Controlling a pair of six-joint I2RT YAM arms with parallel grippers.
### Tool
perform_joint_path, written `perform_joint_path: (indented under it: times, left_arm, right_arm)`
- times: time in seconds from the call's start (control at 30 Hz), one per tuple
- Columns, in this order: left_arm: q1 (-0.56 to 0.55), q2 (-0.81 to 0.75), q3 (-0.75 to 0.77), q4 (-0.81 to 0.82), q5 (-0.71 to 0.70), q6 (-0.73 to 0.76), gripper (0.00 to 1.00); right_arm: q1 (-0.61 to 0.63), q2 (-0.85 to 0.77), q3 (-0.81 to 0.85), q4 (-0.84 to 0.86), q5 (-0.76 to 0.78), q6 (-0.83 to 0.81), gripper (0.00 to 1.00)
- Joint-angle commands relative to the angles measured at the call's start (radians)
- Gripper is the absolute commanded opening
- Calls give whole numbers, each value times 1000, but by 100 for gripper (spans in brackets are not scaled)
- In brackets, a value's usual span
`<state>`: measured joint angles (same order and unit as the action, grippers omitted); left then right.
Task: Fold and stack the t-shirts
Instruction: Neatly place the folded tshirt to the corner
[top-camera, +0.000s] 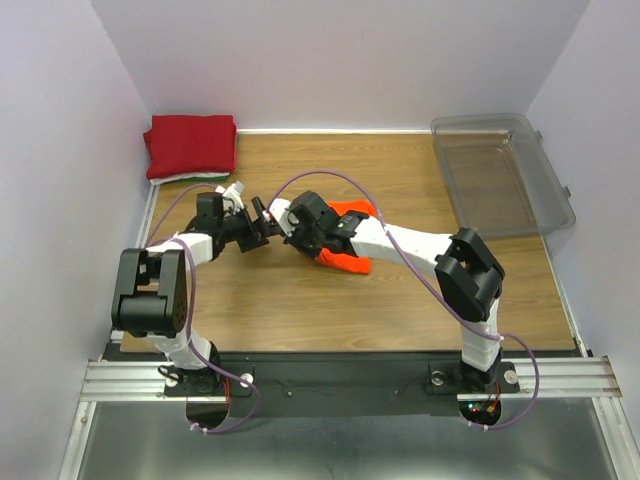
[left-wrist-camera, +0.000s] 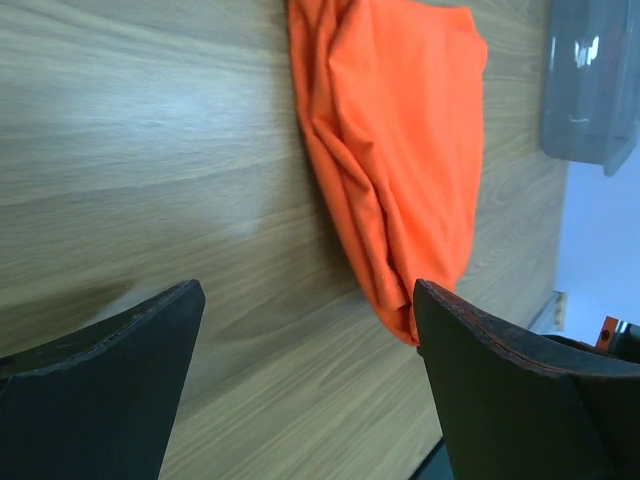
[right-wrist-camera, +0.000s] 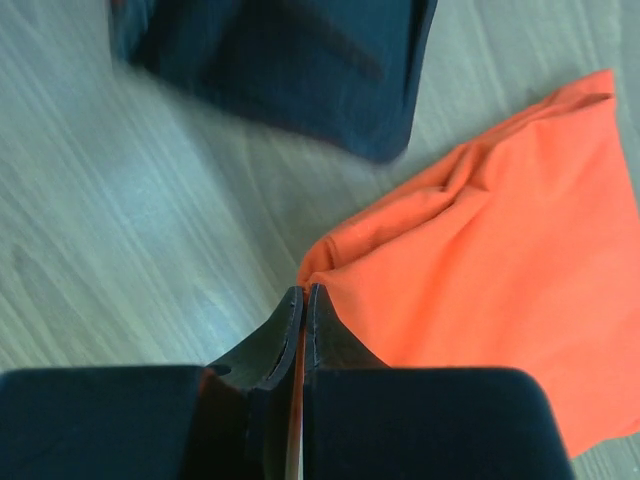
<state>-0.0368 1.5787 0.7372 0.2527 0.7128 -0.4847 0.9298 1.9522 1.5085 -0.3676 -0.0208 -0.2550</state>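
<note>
Right gripper (right-wrist-camera: 303, 292): sits with both fingers pressed together, tip to tip, right at one corner of the orange t-shirt (right-wrist-camera: 480, 260); cannot tell whether any cloth is caught between them.

Orange t-shirt: lies rumpled and loosely folded on the wooden table (left-wrist-camera: 150, 150), with creases running away from that corner, and is partly hidden under the right arm in the top view.

Left gripper (left-wrist-camera: 308, 290): hangs low just beside the orange t-shirt, on the side away from the right arm, fingers spread wide, holding nothing, with bare wood below and the cloth's edge beyond; faces the right gripper at close range.

Dark red t-shirt (top-camera: 192, 143): rests folded, well apart from the orange t-shirt, off to its far left, on top of thin white and green edges (top-camera: 190, 178).

Clear plastic bin (top-camera: 548, 170): stands well apart from the orange t-shirt, off to its far right.
</note>
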Motion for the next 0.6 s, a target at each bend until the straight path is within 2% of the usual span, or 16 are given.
perform_joint_path:
  times: [0.0,0.43,0.53,0.57]
  left_arm:
    - [-69,35,4,135,-12,-185,98]
    - [-196,245,51,293,-76,-445,98]
    - [-207,300,94,304,-81,-472,89]
    - [-212,309,105,309,-82,-482,83]
  right_arm:
    - [-16,-39,41,16,-39,16,1]
    - [-31,5,113,16,-74,60,1]
    - [-31,27,143,16,-71,85,0]
    - [-31,30,154,18,-65,88,1]
